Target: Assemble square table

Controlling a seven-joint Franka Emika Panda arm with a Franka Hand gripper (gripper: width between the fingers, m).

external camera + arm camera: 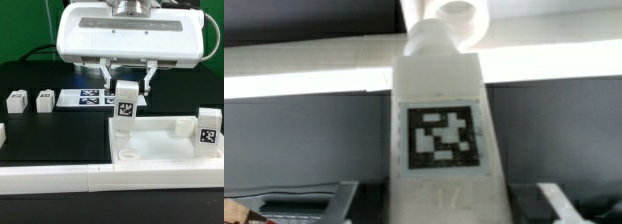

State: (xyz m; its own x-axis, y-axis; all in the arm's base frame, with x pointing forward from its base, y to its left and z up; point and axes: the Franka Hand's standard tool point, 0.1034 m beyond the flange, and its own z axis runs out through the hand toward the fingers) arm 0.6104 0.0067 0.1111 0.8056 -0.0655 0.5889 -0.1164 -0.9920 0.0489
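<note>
Hanging over the square table top [165, 150], the gripper [129, 88] has one finger on each side of an upright leg [126, 108]. The leg is held above the top's far corner, on the exterior view's left. In the wrist view, the leg [443, 120] fills the middle, with dark finger pads [304, 205] beside it. They squeeze it.

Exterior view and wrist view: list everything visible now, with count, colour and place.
square white plastic table top with raised rim: one, white, exterior view's lower right.
short white tagged legs: four, white; one held upright above the top's far corner, one upright at its right, two loose at exterior view's left.
marker board: one, white with black tags, behind the top.
long white border bars: two, white, near edge and exterior view's left.
gripper: one, fingers astride the upright leg; holding it.
</note>
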